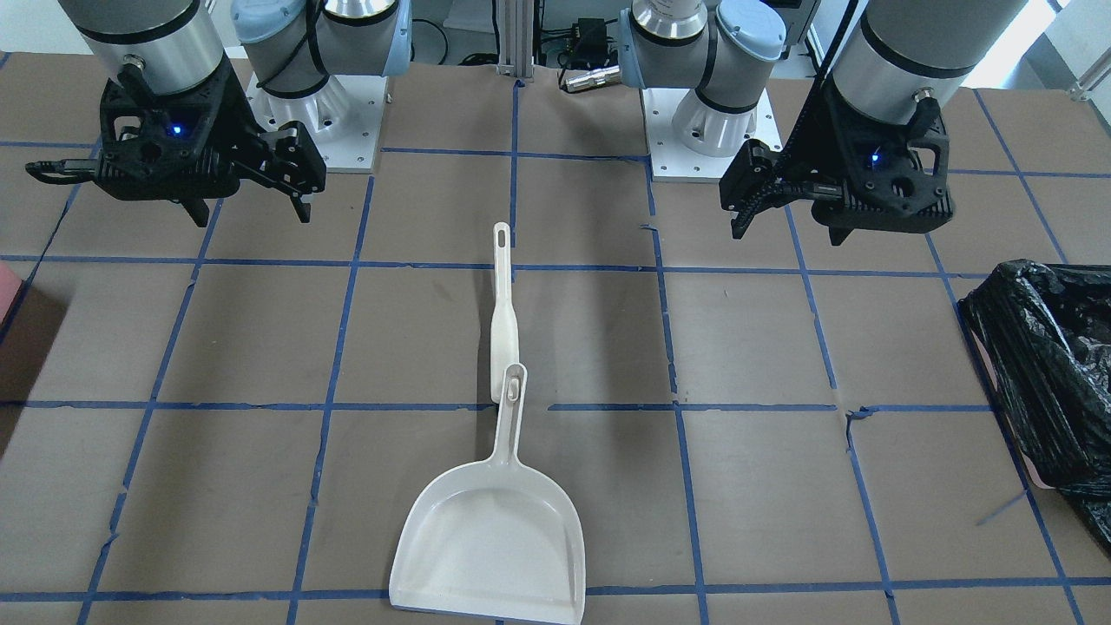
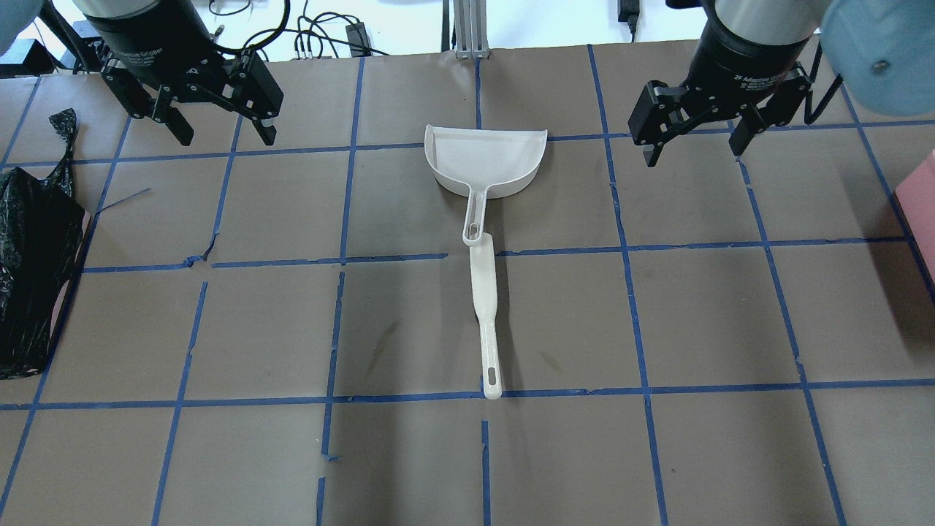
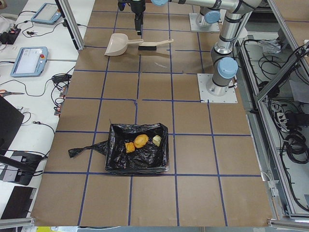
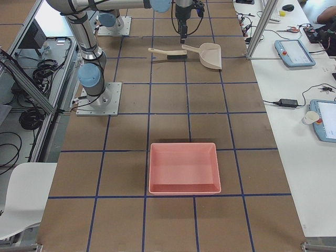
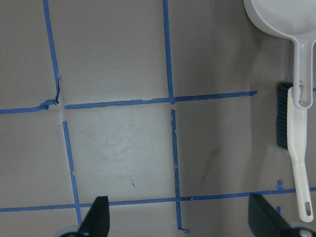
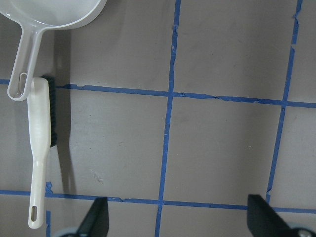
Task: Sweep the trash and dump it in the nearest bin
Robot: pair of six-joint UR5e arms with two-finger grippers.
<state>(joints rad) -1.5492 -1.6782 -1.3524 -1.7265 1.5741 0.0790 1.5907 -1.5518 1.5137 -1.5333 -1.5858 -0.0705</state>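
The bin, lined with a crinkled black bag, holds the trash: a tan lump and two smaller chunks. The bin also shows in the overhead view and the front view. The white dustpan and the white brush lie with the dustpan's handle over the brush's head mid-table. The dustpan looks empty. My left gripper is open and empty, hovering between bin and dustpan. My right gripper is open and empty on the dustpan's other side.
A pink tray sits at the table's right end and also shows in the overhead view. Blue tape lines grid the brown table. The arm bases stand at the robot's edge.
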